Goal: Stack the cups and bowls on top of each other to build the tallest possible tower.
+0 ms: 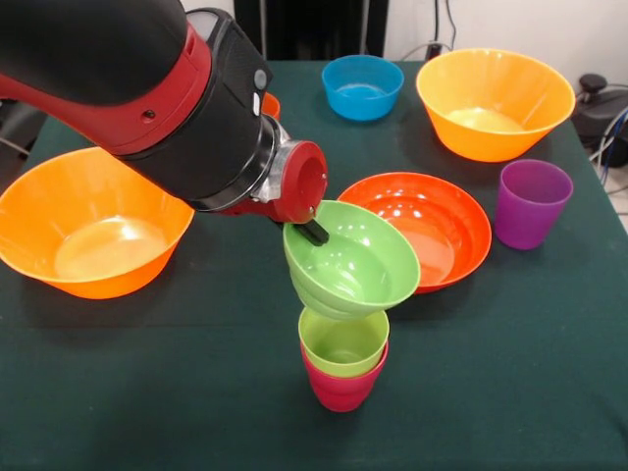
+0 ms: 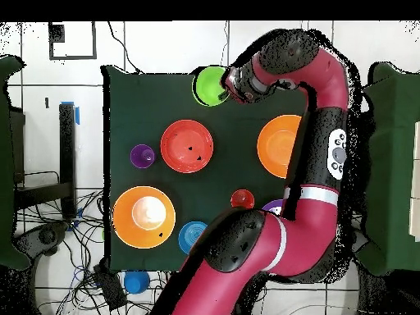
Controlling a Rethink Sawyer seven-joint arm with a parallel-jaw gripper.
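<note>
The dark green cloth-covered worktop (image 1: pixel 510 392) is spanned by the red and black robot arm (image 1: pixel 147 88), which enters from the upper left in the front view.

2 large glossy orange plastic bowls are seen: 1 at the left edge (image 1: pixel 93 235), 1 at the far right (image 1: pixel 496 103). Both are upright & well apart.

A wide, shallow red-orange plastic bowl (image 1: pixel 442 226) sits mid-worktop, just behind the stack.

A small lime green plastic bowl (image 1: pixel 353 260) is held tilted, opening toward the camera, w/ its base touching the rim of the cup below. The gripper (image 1: pixel 312 228) is closed on this bowl's far rim; 1 black finger is seen inside the rim.

A small blue plastic bowl (image 1: pixel 362 86) stands at the far side, between the arm & the far-right orange bowl.

A smooth purple plastic cup (image 1: pixel 531 203) stands upright to the right of the red-orange bowl, apart from it.

The tower so far: a lime green plastic cup (image 1: pixel 343 343) nested in a crimson plastic cup (image 1: pixel 341 388), both upright near the front edge.

In the overhead view, a small red round piece (image 2: pixel 242 198) is seen beside the arm; cup or bowl can't be told.
</note>
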